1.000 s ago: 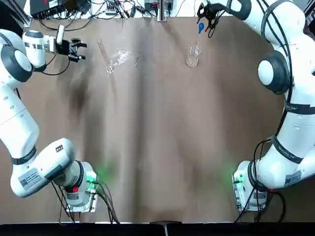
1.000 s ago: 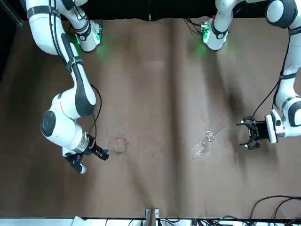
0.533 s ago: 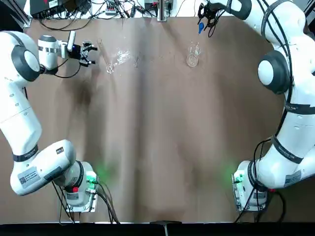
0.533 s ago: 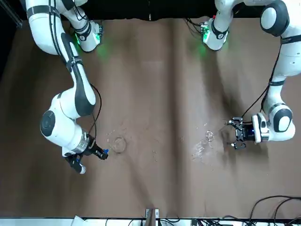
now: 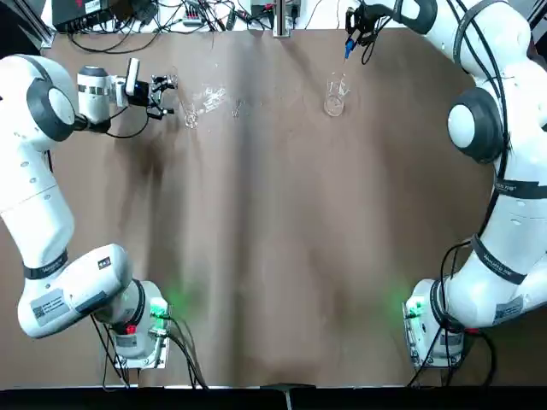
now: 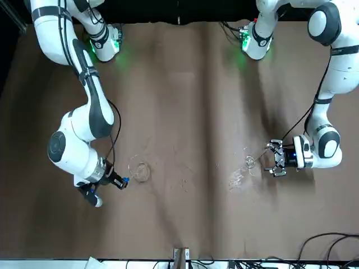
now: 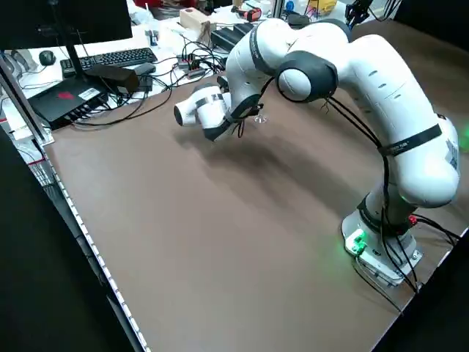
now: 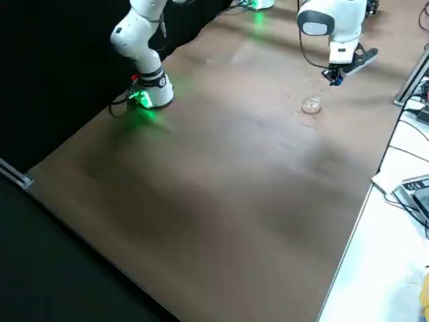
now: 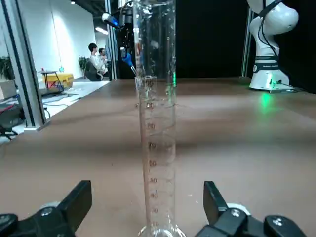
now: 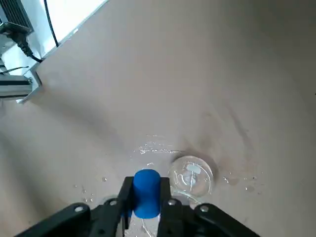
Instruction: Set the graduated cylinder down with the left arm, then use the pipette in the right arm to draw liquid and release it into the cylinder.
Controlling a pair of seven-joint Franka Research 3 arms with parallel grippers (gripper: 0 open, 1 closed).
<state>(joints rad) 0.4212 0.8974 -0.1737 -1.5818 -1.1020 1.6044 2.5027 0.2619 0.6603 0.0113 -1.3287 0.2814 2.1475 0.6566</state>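
On the brown table point(image 5: 273, 256) the cylinder point(image 9: 159, 148) stood upright just ahead of the left gripper's point(image 9: 148, 202) wide-open fingers; the right gripper point(image 10: 146, 197) pinched the dropper's blue bulb point(image 10: 146, 193) beside the beaker point(image 10: 191, 176). Drawing and releasing seemed still to do.

Both arms point(image 5: 34, 192) point(image 5: 513, 188): white shells w/ dark grey joint bands. Blk cables run along right arm; bases point(image 5: 141, 329) point(image 5: 432, 329) glow green.
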